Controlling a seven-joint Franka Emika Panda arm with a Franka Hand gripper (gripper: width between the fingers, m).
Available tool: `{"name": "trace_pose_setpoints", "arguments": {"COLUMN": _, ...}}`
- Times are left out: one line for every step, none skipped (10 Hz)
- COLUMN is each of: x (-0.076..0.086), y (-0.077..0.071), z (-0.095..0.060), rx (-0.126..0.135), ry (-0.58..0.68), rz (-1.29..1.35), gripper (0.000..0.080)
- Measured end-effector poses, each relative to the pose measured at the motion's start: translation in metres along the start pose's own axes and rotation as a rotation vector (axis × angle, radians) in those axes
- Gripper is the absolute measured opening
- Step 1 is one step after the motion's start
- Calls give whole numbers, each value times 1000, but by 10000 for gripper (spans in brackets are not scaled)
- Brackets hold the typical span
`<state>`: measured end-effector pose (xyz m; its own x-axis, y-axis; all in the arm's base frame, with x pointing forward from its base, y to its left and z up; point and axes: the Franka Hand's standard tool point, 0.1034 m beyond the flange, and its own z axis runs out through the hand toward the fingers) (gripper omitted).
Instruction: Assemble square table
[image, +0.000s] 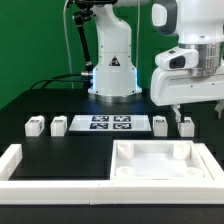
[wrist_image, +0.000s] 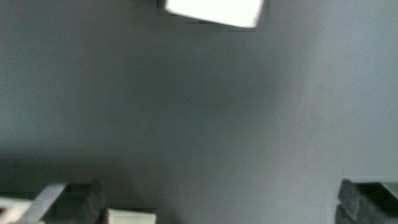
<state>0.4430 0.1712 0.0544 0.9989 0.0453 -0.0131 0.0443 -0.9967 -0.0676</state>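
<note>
Black desk (image: 60, 150); zero assy done. Slab (image: 155, 160) at 5 o'clock, 4 legs (image: 58, 125) loose at 9 & 3. Tool (image: 196, 108) wide, empty.

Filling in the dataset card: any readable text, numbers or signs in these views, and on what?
No readable words or numbers in either view.
Marker board: four black-white tags, patterns only.
Legs: dark markings, too small to read.
Robot base: dark triangle sign, contents too small to read.
</note>
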Motion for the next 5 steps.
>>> {"name": "trace_pose_setpoints", "arguments": {"x": -1, "y": 1, "z": 0, "rx": -2, "ry": -10, "rz": -20, "gripper": 649}}
{"name": "trace_pose_setpoints", "arguments": {"x": 0, "y": 1, "z": 0, "rx": -4, "ry": -18, "rz": -20, "gripper": 649}}
{"name": "trace_pose_setpoints", "arguments": {"x": -1, "y": 0, "z": 1, "rx": -2, "ry": -20, "rz": -14, "gripper": 649}}
{"name": "trace_pose_setpoints", "arguments": {"x": -8, "y": 1, "z": 5, "rx": 0, "ry": -60, "rz": 17, "gripper": 649}}
{"name": "trace_pose_setpoints", "arguments": {"x": -21, "y": 3, "z": 9, "rx": -10, "ry": -174, "rz": 50, "gripper": 649}}
